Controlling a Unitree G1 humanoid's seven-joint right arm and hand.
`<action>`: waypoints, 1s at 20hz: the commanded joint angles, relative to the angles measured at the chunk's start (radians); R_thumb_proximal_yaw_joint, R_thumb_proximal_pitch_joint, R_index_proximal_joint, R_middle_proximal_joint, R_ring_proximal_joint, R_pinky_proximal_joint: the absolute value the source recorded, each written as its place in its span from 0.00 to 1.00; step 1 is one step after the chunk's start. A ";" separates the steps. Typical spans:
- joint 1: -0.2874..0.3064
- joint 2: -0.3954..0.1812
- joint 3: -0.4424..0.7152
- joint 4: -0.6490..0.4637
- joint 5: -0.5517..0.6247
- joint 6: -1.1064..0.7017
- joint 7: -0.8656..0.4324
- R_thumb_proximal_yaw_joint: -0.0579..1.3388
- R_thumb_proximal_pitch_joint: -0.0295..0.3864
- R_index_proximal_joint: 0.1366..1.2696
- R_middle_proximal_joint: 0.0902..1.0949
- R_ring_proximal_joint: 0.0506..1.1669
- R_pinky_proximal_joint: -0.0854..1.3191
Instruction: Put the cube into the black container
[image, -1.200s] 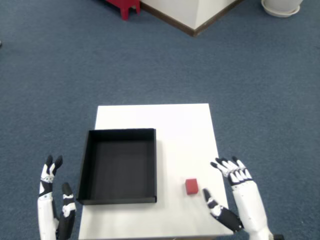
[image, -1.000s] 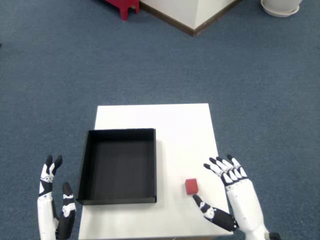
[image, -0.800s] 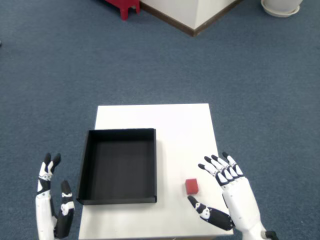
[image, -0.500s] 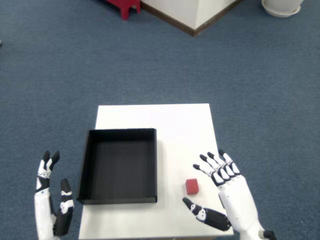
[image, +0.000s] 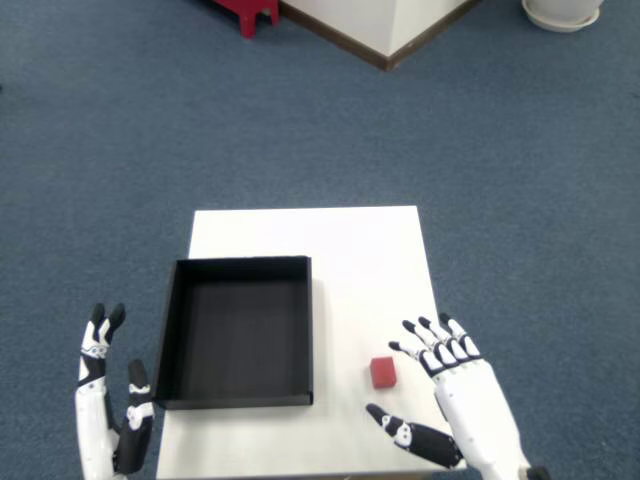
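Observation:
A small red cube (image: 382, 372) lies on the white table (image: 350, 250), just right of the black container (image: 238, 332), near that container's front right corner. My right hand (image: 450, 395) hovers over the table's front right part with its fingers spread and nothing in them. Its fingertips (image: 408, 337) reach just right of the cube and its thumb (image: 400, 433) lies in front of the cube, apart from it. The container is an open, shallow black tray with nothing inside it.
My left hand (image: 108, 415) is raised off the table's left front corner, over the blue carpet. A red stool (image: 245, 12), a white wall base (image: 385, 30) and a white pot (image: 562, 14) stand far back.
My right hand has moved left, closing in on the cube from its right, with its thumb swinging in front of the cube. The cube and container have not moved.

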 joint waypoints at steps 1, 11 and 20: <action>-0.013 -0.037 -0.043 -0.038 0.032 0.023 0.016 0.39 0.06 0.30 0.13 0.15 0.07; -0.020 -0.002 -0.045 0.063 0.095 0.028 0.096 0.38 0.05 0.27 0.12 0.15 0.06; -0.066 0.036 -0.049 0.089 0.122 0.033 0.162 0.37 0.05 0.25 0.10 0.14 0.05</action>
